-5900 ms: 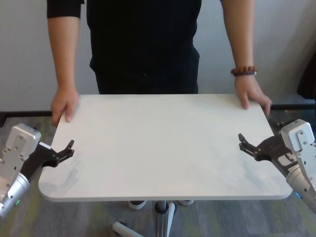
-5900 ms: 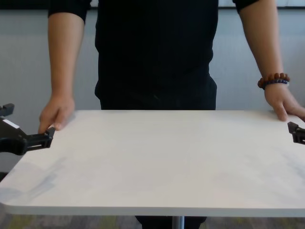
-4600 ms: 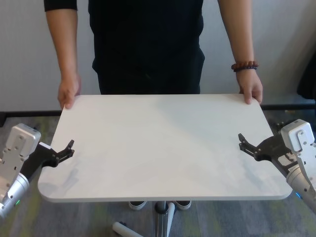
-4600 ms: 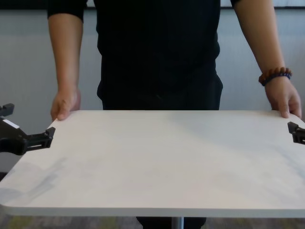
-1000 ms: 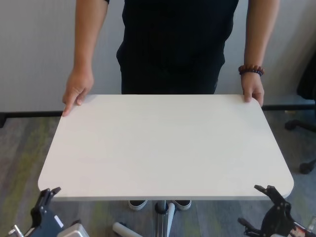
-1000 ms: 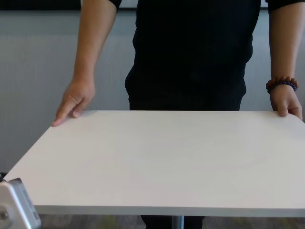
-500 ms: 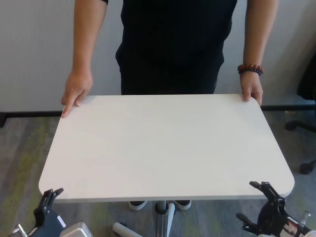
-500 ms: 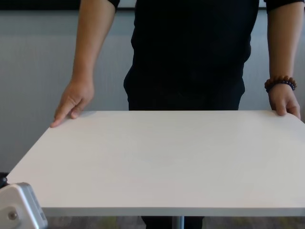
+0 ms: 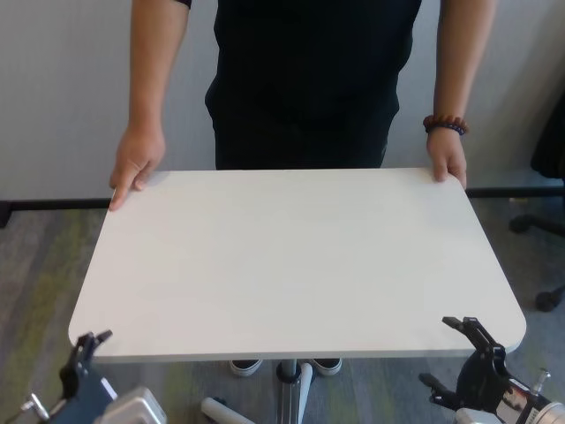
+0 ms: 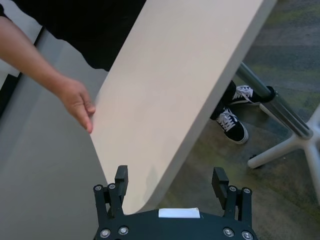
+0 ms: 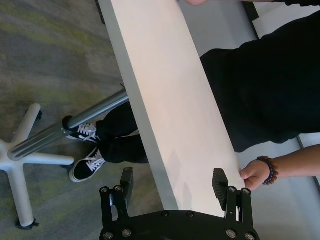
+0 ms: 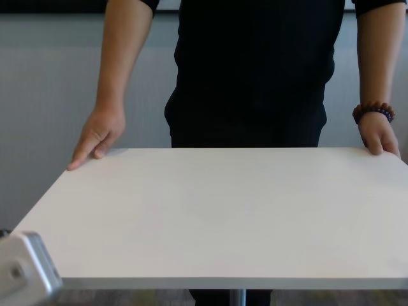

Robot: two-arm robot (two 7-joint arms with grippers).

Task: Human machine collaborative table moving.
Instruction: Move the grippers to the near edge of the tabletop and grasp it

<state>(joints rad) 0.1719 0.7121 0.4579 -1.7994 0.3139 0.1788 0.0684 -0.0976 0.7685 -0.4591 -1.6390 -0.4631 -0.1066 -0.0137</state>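
Note:
The table (image 9: 291, 256) is a white rectangular top on a silver pole (image 9: 290, 389). The human (image 9: 305, 79), in a black shirt, stands at its far side with one hand on each far corner (image 9: 137, 163) (image 9: 448, 163). My left gripper (image 9: 88, 349) is open, low at the near left corner. In the left wrist view (image 10: 170, 179) that corner lies between its fingers. My right gripper (image 9: 459, 353) is open, low at the near right corner. In the right wrist view (image 11: 172, 179) the table's edge (image 11: 150, 130) runs between its fingers.
Under the top are the white star base (image 10: 295, 145) and the person's sneakers (image 10: 232, 125). An office chair's base (image 9: 540, 225) stands on the carpet at the right. A grey wall is behind the person. My left wrist casing (image 12: 25, 271) shows at the near left.
Both grippers have left the table's side edges and now sit low at its near corners. The person has shifted right, then slightly back left. The right gripper has moved slightly down towards the corner.

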